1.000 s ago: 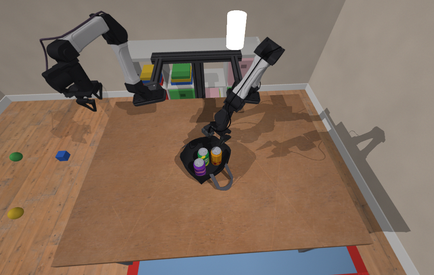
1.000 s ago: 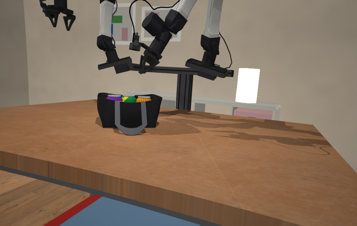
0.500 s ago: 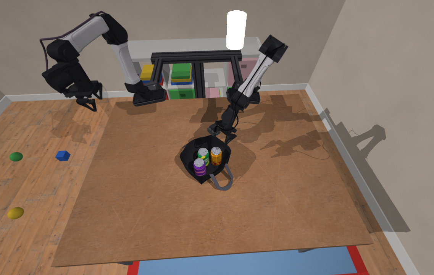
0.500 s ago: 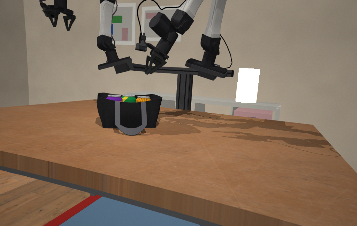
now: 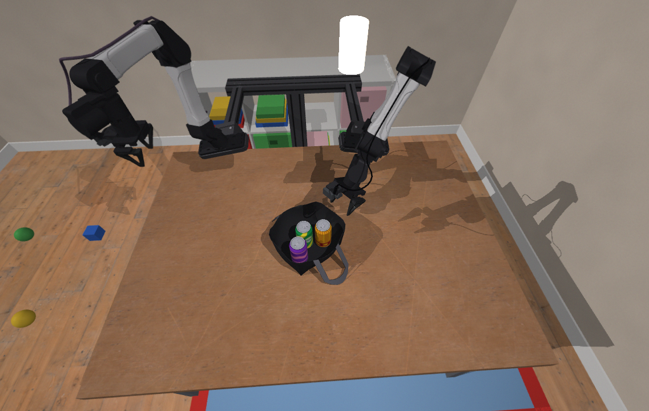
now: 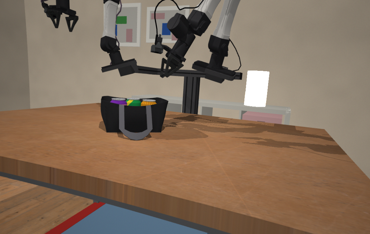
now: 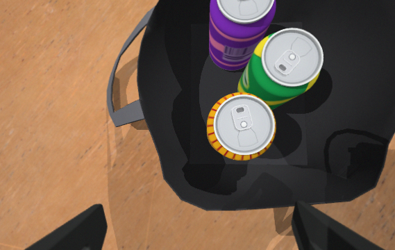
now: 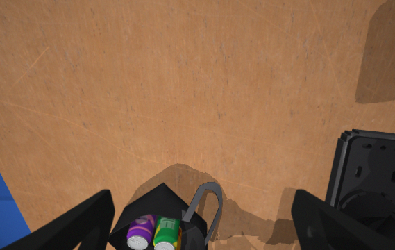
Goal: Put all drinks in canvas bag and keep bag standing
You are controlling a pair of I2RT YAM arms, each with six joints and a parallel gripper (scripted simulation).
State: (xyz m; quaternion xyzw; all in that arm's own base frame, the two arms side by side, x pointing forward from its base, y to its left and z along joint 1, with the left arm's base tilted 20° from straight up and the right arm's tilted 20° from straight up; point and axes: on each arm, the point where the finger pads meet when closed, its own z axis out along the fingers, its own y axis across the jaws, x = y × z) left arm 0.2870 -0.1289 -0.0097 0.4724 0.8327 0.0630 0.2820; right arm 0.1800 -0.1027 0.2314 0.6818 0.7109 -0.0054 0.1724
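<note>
The black canvas bag [image 5: 280, 234] [image 6: 135, 119] [image 7: 357, 87] [image 8: 159, 201] stands on the table with its walls up. Inside it stand a purple can [image 5: 299, 253] [image 6: 118, 102] [image 7: 237, 42] [image 8: 143, 230], a green can [image 5: 307, 237] [image 6: 133, 102] [image 7: 270, 83] [image 8: 167, 227] and an orange can [image 5: 323, 234] [image 6: 148, 102] [image 7: 244, 125]. In the left wrist view the can bottoms are hidden. My left gripper [image 5: 342, 205] [image 6: 164, 75] [image 7: 198, 212] is open and empty, above and just outside the bag's rim. My right gripper [image 5: 145, 156] [image 6: 63, 29] [image 8: 202, 200] is open and empty, high and far from the bag.
A grey handle [image 5: 338, 278] [image 6: 136, 135] [image 7: 112, 87] [image 8: 219, 201] hangs outside the bag onto the table [image 5: 214, 317] [image 6: 224, 162]. A dark mounting frame [image 5: 295, 84] stands at the table's back edge, with a shelf behind it. A blue cube [image 5: 93, 233] lies on the floor.
</note>
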